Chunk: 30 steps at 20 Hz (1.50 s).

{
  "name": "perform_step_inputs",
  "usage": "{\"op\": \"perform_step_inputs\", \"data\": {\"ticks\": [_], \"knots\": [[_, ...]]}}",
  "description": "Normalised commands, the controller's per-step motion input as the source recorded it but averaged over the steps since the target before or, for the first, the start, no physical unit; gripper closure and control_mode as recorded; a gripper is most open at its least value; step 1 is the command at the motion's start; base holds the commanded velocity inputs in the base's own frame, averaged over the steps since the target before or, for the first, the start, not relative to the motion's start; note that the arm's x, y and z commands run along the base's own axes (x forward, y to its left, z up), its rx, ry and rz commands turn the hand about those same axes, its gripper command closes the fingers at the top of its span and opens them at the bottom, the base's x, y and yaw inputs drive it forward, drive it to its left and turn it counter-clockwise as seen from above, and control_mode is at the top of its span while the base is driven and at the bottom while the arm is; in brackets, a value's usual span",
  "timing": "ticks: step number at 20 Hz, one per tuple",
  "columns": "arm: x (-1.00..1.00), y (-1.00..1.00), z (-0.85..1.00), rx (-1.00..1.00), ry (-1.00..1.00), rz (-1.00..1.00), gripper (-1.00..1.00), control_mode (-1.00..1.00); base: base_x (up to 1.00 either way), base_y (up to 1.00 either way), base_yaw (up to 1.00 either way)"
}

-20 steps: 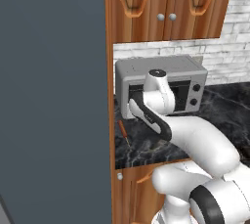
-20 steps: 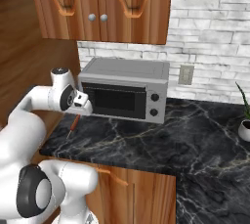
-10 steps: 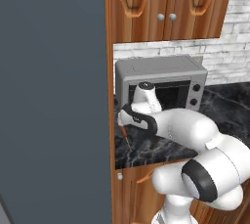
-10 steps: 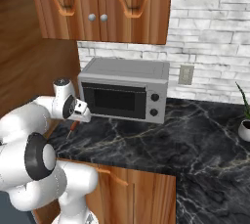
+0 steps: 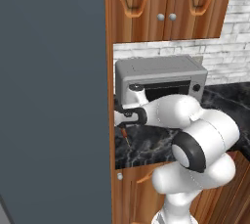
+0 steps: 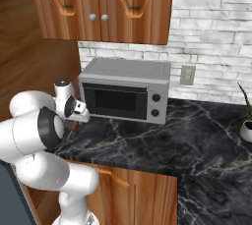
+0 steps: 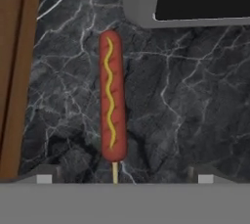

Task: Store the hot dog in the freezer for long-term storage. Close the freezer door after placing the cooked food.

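The white arm has swung down and leftward over the last second, from a raised pose in front of the grey toaster oven (image 6: 125, 89) to a low reach at the counter's left end, and its two-finger gripper (image 6: 78, 113) now hangs over the reddish-brown hot dog with a wavy yellow mustard line and a thin stick at one end (image 7: 112, 96). That sausage lies flat on the black marble countertop (image 7: 185, 105), untouched, with the wooden side panel (image 7: 14, 71) at its 9 o'clock and the toaster oven's lower edge at its 1 o'clock in the hand view. The fingers stand spread wide, with nothing between them; their tips (image 7: 45, 175) rise at 7 and 5 o'clock of that view, and the sausage runs from 12 down to 6 but sits left of centre, nearer the left tip. So the approach looks nearly done and the pick has not begun; I judge a small sideways correction is wanted before closing. From the left base camera the hot dog (image 5: 126, 136) is a thin dark sliver below the hand, and from the right one the hand covers only its top end. The slate blue-grey freezer door (image 5: 51, 96) stands from 12 to 6 along the left of that view, cut off at the edges, so its handle, panel and the compartment behind cannot be made out, nor whether it is open.
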Motion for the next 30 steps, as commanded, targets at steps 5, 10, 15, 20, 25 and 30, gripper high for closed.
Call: {"op": "perform_step_inputs", "data": {"ticks": [5,10,15,20,25,30], "knots": [[0.30,0.03,-0.44,0.00,0.00,0.00,-1.00,-1.00,0.00,0.00,0.00],[0.24,0.00,-0.48,0.00,0.00,0.00,-1.00,-1.00,0.00,0.00,0.00],[0.17,0.00,-0.47,0.00,0.00,0.00,-1.00,-1.00,0.00,0.00,0.00],[0.10,0.00,-0.38,0.00,0.03,0.00,-1.00,-1.00,0.00,0.00,0.00],[0.00,0.00,-0.28,0.00,0.02,0.00,-1.00,-1.00,0.00,0.00,0.00],[0.00,0.00,-0.27,0.00,0.01,0.00,1.00,-1.00,0.00,0.00,0.00]]}}
